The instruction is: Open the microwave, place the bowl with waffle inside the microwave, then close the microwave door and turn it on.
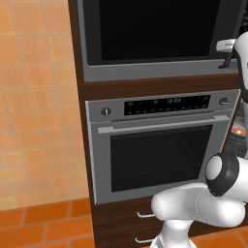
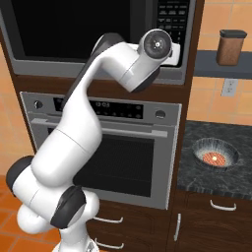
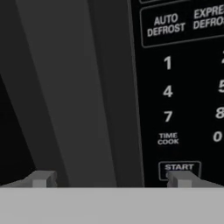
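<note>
1. The microwave sat built into the cabinet above the oven, with its door shut flat against the frame.
2. The tool stood wide apart and held nothing. One fingertip was before the dark handle, the other just under the START key.
3. The bowl with the waffle lay on the bench right of the oven, well apart from the tool.
4. The door looked stiff and hinged, its glass smooth and likely slippery, so the vertical bar handle seemed the only sound place to hook and pull.
5. The bowl looked light and rigid. Its rim seemed the best hold, kept level so the waffle would not slide.
</note>
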